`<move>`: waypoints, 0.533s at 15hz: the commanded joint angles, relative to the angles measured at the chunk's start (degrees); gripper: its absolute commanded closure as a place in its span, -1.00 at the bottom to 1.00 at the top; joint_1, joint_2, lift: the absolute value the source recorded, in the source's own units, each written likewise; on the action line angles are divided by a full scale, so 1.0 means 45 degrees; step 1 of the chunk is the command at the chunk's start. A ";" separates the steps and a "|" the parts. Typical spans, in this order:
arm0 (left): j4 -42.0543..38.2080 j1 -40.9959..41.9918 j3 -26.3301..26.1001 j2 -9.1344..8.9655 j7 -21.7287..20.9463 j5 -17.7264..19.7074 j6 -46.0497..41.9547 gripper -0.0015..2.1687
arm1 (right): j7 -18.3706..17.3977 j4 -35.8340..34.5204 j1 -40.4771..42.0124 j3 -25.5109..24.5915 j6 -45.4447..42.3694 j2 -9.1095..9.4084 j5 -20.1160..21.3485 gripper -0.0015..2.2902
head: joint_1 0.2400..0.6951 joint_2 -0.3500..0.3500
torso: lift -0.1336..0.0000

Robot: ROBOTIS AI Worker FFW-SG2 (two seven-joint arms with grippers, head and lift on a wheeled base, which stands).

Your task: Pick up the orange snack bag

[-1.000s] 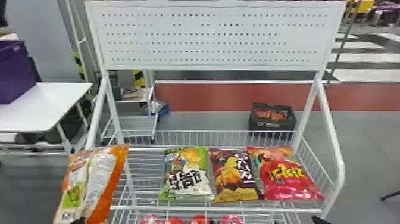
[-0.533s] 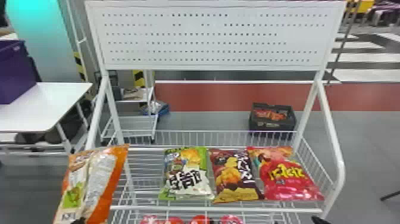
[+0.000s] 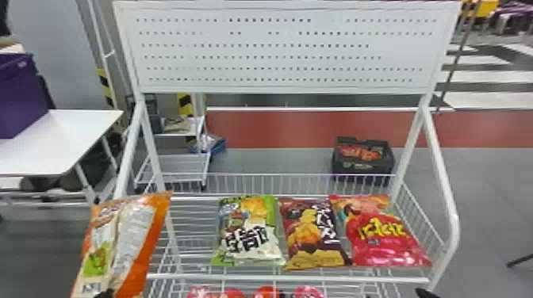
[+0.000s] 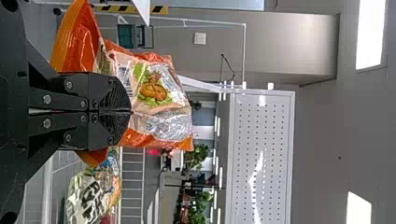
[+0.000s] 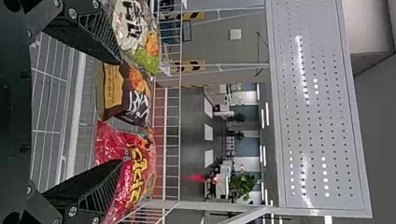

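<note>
while the left claw (image 3: 105,293) grips the orange bag (image 3: 133,237), three shelved bags (image 3: 313,234) face the spread right claw (image 3: 425,293).

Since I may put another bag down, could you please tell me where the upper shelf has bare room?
Bare wire shelf shows between the left upright and the green snack bag; the orange snack bag in the left tool partly hides the near left corner. Crowded: from the green bag through the brown bag to the red bag.

On the rack (image 3: 287,277), left to right, lie a green bag (image 3: 248,232), brown bag (image 3: 313,237) and red bag (image 3: 382,234); apparently red packs (image 3: 267,292) below; a crate (image 3: 363,164) beyond.
</note>
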 commanded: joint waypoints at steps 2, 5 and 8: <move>-0.0009 0.0000 -0.0019 -0.0007 0.0000 0.0000 0.0009 0.28 | 0.0000 0.0000 -0.0035 0.0000 0.0007 -0.0004 0.0000 -0.87 | 0.14 0.00 | 1.00; -0.0009 0.0000 -0.0019 -0.0007 0.0000 0.0000 0.0009 0.28 | 0.0000 0.0000 -0.0054 0.0000 0.0007 -0.0004 -0.0020 -0.87 | 0.14 0.00 | 1.00; 0.0011 -0.0019 -0.0019 -0.0007 0.0000 0.0000 -0.0030 0.27 | 0.0000 0.0020 -0.0074 0.0000 0.0007 -0.0004 -0.0020 -0.87 | 0.14 0.00 | 1.00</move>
